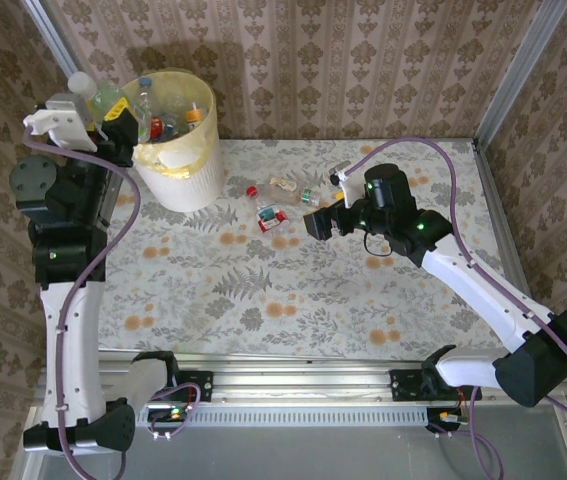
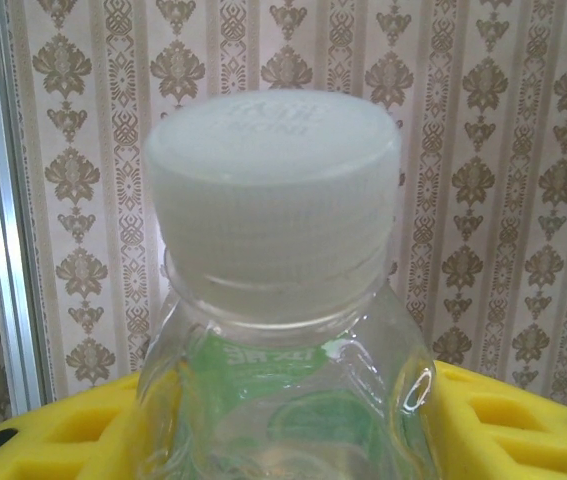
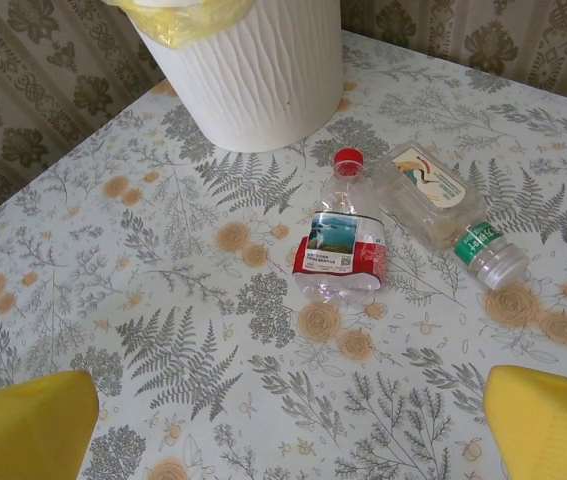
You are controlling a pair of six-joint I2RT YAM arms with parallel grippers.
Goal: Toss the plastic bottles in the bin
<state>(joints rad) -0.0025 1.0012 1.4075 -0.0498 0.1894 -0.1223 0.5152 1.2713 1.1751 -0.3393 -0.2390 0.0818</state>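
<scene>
**White-capped bottle (image 2: 283, 380) held beside the bin (image 1: 188, 172)**

My left end effector (image 1: 98, 112) is clamped partway closed on the clear bottle, which sits between my yellow pads (image 2: 523, 425) just left of the bin's rim. The bin already contains several bottles (colours mixed). My right end effector (image 1: 315, 222) hangs spread wide and empty to the bin's right, near a red-capped bottle (image 3: 341, 245) and a green-banded bottle (image 3: 443, 205) lying on the desk (image 1: 263, 300).
</scene>
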